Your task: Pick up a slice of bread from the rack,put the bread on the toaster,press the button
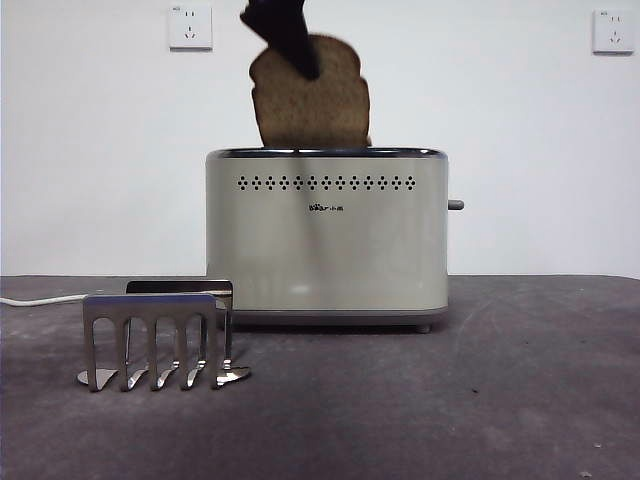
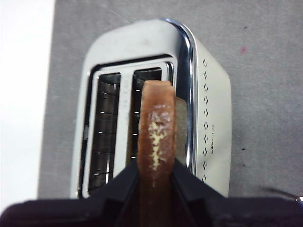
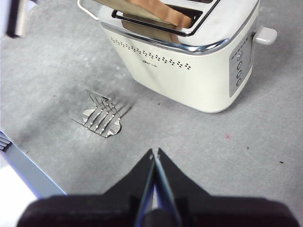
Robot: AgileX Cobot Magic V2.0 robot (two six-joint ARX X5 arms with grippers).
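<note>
Front view: the slice of bread (image 1: 312, 105) is shown upright above the toaster (image 1: 327, 240), its lower edge hidden behind the chrome top rim, and is gripped near its upper left by a dark gripper (image 1: 290, 35) entering from above. A row of small dark holes and a tiny dark logo, too small to be read, are seen on the toaster's broad face; the button (image 1: 456, 205) projects from its right narrow side. The rack (image 1: 160, 340) stands on the table (image 1: 480, 400) just in front of the toaster's left corner, with no slice in it. Two wall sockets (image 1: 190, 27) are seen behind. Left wrist view: the left gripper (image 2: 156, 189) is closed on the slice's crust edge (image 2: 156, 142), which is held over, possibly just inside, the slot nearer the holed face. Right wrist view: the right gripper (image 3: 155, 156) is shown with its jaws together and nothing held, hanging above the table, well apart from the toaster and rack.
</note>
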